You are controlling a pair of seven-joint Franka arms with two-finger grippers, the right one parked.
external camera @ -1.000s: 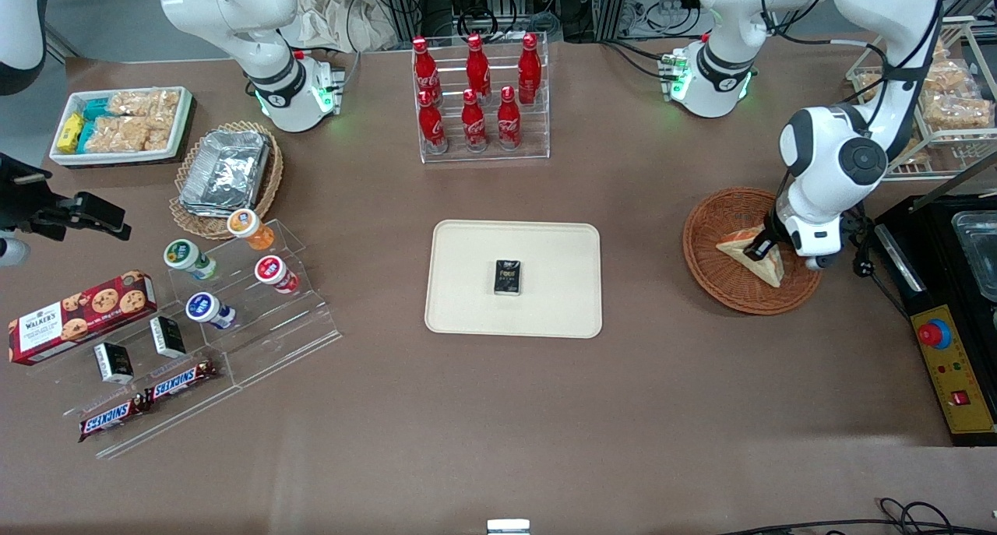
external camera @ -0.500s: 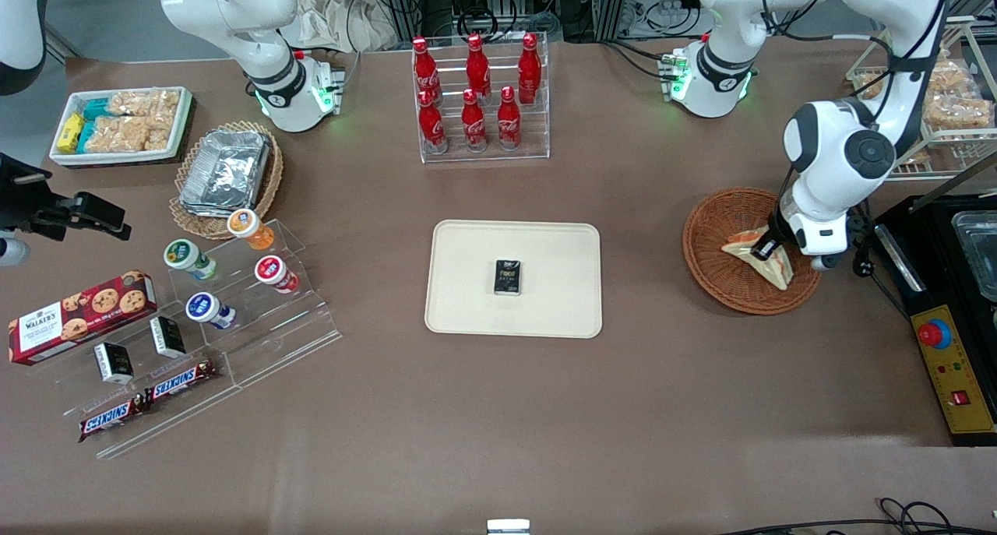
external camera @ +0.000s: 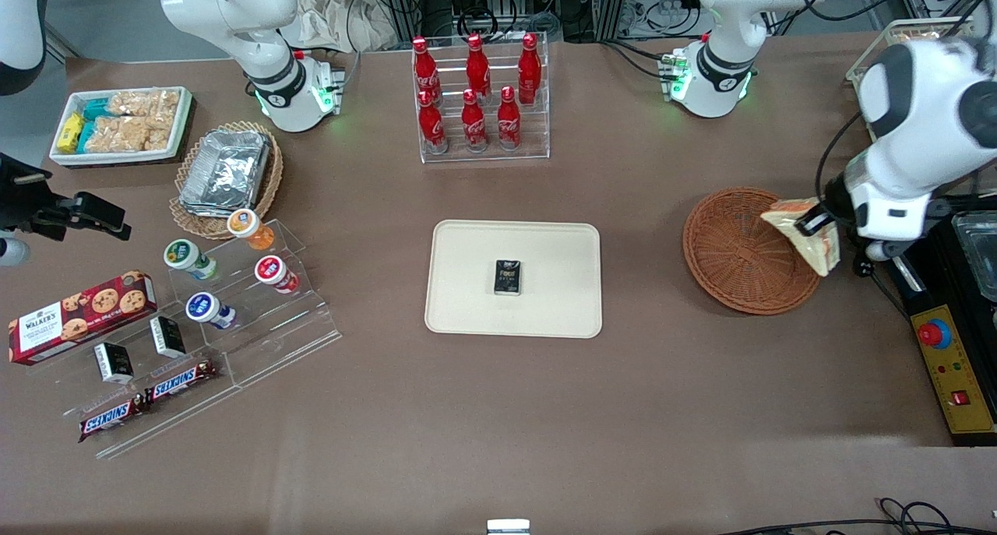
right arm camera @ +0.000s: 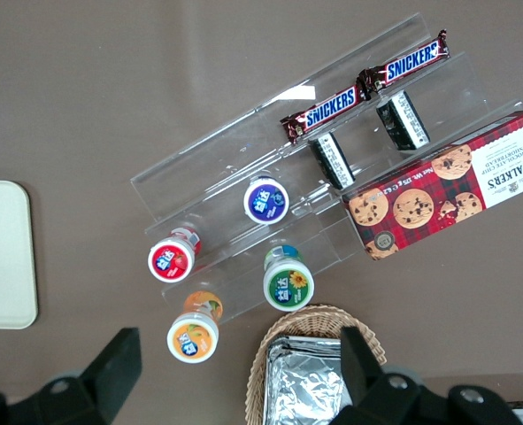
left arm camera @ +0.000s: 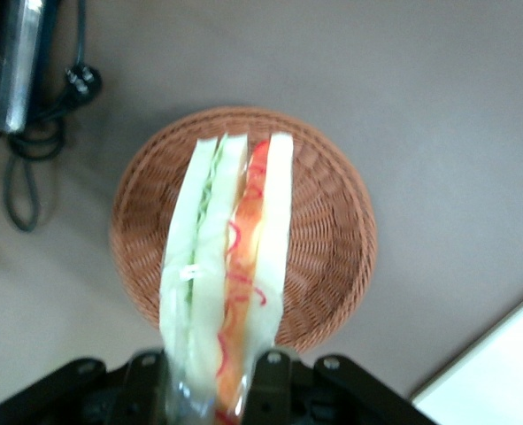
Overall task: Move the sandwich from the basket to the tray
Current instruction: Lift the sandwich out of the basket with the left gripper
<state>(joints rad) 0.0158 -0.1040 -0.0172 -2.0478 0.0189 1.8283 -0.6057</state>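
Sandwich (left arm camera: 230, 274) in pincer (left arm camera: 210, 390), above basket (left arm camera: 332, 230)

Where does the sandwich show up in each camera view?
Front view: sandwich held by the end effector above the basket's edge toward the working arm's end.
Left wrist view: sandwich held edge-on over the basket.
Right wrist view: not visible.
Shared landmark: the basket.

- The gripper (left arm camera: 210, 376) clamps the sandwich (left arm camera: 230, 266) between its two fingers, layered edge facing the camera: white bread, green lettuce, orange-red filling.
- The round reddish-brown wicker basket (left arm camera: 332, 239) lies below the sandwich on the brown table (left arm camera: 420, 97).
- A corner of the cream tray (left arm camera: 500, 372) shows beside the basket.
- A black cable (left arm camera: 40, 142) lies near the basket.
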